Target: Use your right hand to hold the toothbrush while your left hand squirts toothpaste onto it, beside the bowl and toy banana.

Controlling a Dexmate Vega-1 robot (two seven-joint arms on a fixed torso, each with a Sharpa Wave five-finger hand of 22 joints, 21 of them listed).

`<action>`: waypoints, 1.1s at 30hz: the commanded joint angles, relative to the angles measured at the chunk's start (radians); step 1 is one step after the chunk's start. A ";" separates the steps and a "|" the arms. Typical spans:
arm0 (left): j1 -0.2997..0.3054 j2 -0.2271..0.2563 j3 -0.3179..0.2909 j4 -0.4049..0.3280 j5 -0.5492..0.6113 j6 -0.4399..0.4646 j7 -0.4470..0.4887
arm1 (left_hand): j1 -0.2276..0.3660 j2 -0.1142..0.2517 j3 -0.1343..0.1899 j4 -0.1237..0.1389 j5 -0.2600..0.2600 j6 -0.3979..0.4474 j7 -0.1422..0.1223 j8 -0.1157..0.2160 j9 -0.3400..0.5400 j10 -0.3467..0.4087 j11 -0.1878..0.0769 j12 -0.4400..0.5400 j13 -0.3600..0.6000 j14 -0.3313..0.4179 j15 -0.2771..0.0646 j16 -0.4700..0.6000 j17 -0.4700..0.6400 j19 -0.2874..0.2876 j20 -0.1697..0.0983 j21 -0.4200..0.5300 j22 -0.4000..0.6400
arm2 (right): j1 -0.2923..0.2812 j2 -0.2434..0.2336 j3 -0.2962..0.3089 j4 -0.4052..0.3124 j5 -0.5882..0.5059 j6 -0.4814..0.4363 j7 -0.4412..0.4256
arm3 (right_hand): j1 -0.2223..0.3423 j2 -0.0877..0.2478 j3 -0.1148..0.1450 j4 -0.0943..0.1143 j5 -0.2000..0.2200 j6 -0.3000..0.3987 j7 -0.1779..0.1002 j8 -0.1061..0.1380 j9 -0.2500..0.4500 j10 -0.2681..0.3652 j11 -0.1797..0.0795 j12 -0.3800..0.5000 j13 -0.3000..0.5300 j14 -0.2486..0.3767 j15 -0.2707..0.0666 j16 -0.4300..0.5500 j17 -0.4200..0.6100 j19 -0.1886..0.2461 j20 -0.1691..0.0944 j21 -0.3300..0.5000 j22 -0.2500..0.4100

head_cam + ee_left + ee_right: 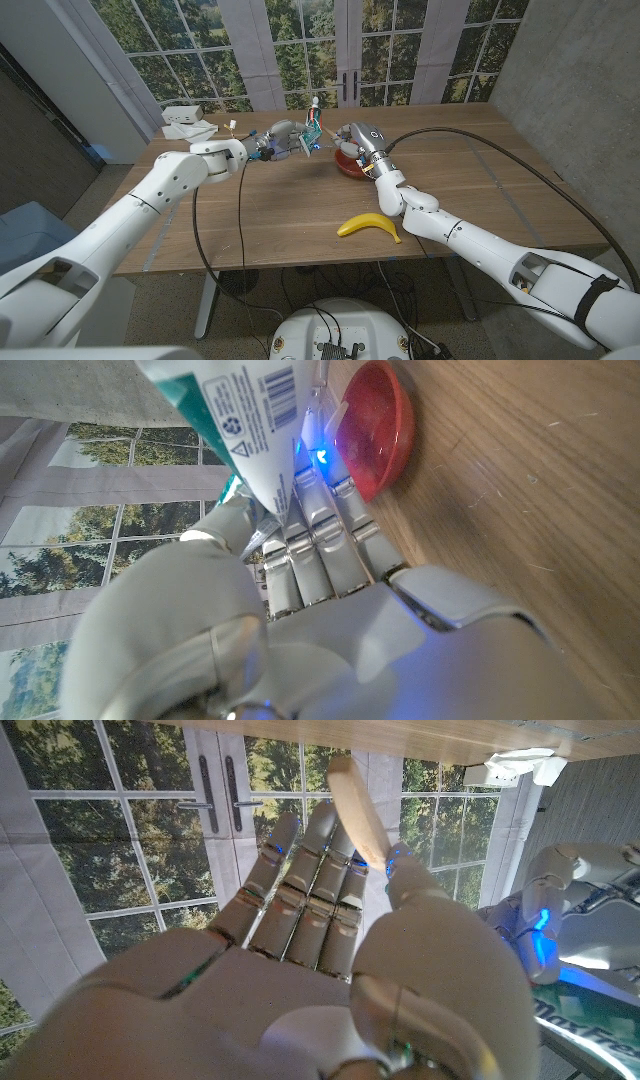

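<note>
Over the table's far middle, my left hand grips a white and teal toothpaste tube, whose barcoded body rises past my left hand's fingers. My right hand faces it and holds a slim beige toothbrush. The handle is pinched against my right hand's fingers. The tube's tip points up, clear of the brush. The red bowl sits under my right hand, also seen as the bowl. A yellow toy banana lies nearer the front edge.
A white box sits on the table's back left corner. A black cable arcs over the right side of the table. My left hand and the tube show beside my right hand. Windows stand behind the table.
</note>
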State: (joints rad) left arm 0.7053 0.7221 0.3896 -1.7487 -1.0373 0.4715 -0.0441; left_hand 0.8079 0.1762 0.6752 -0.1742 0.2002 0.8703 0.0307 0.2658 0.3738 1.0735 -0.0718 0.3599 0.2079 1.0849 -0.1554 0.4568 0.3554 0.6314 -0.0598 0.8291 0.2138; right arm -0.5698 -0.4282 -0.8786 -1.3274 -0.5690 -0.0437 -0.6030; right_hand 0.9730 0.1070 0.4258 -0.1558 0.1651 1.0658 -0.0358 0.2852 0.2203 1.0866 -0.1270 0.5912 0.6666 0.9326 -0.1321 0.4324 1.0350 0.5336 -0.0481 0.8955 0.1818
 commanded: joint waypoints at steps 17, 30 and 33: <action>0.013 0.012 -0.002 0.001 0.027 -0.059 -0.080 | -0.052 -0.067 -0.040 -0.005 0.001 -0.045 0.058 -0.079 -0.022 -0.135 -0.026 -0.088 0.003 -0.113 -0.072 -0.064 -0.017 -0.076 -0.006 0.027 -0.011 | -0.013 -0.003 0.028 -0.020 0.071 -0.008 0.054 | 0.035 0.028 0.013 0.000 0.008 0.001 -0.001 -0.002 0.003 0.028 -0.030 -0.004 0.005 0.006 -0.083 -0.006 0.011 -0.009 -0.080 0.017 0.003; 0.050 0.040 -0.021 -0.039 0.043 -0.085 -0.063 | -0.064 -0.089 -0.057 -0.008 0.002 -0.097 0.048 -0.088 -0.043 -0.218 -0.020 -0.132 -0.002 -0.172 -0.068 -0.095 -0.033 -0.113 0.003 0.025 -0.015 | -0.025 -0.004 0.038 -0.029 0.093 -0.013 0.062 | 0.033 0.028 0.014 0.002 0.008 0.003 0.000 -0.003 0.003 0.030 -0.029 -0.006 0.006 0.005 -0.081 -0.010 0.014 -0.011 -0.080 0.021 0.002; 0.061 0.050 -0.028 -0.052 0.049 -0.093 -0.054 | -0.064 -0.089 -0.059 -0.007 0.002 -0.101 0.048 -0.088 -0.045 -0.223 -0.022 -0.135 -0.002 -0.181 -0.066 -0.099 -0.034 -0.116 0.004 0.025 -0.015 | -0.028 -0.004 0.042 -0.031 0.101 -0.015 0.063 | 0.034 0.027 0.015 0.001 0.008 0.003 -0.001 -0.003 0.003 0.030 -0.029 -0.006 0.007 0.005 -0.082 -0.010 0.015 -0.011 -0.080 0.023 0.002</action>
State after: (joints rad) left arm 0.7359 0.7485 0.3803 -1.7688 -1.0000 0.3993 -0.1132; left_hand 0.7409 0.0959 0.6222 -0.1798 0.2018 0.7764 0.0769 0.1810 0.3288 0.8635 -0.0840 0.2323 0.2043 0.9140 -0.1253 0.3640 0.3199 0.5199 -0.0465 0.8524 0.1951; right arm -0.5880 -0.4310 -0.8467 -1.3513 -0.4888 -0.0534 -0.5476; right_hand 0.9730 0.1070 0.4298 -0.1543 0.1661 1.0639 -0.0340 0.2780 0.2210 1.0866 -0.1269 0.5906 0.6696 0.9326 -0.1322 0.4247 1.0444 0.5244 -0.0462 0.9137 0.1814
